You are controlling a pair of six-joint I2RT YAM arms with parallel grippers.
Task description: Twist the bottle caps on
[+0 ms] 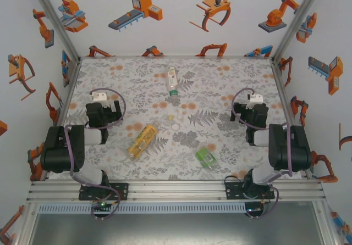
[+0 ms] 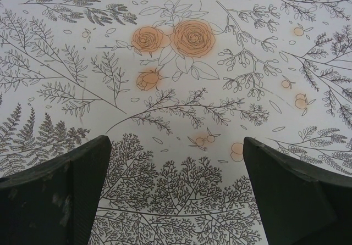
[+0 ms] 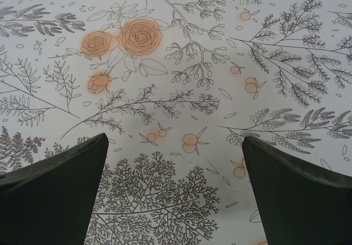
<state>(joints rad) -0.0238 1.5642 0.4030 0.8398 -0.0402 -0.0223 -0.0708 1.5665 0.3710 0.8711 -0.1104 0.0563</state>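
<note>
Three bottles lie on their sides on the flower-patterned table. The clear one with a white label and green neck is at the far middle. The orange-yellow bottle lies nearer, left of centre, and the squat green bottle near right of centre. Small pale bottle caps sit loose between them in the middle. My left gripper hovers open over bare cloth at the left. My right gripper hovers open at the right. Both hold nothing.
White walls printed with orange robot pictures close in the table on three sides, with metal frame posts at the back corners. The arm bases are bolted to an aluminium rail at the near edge.
</note>
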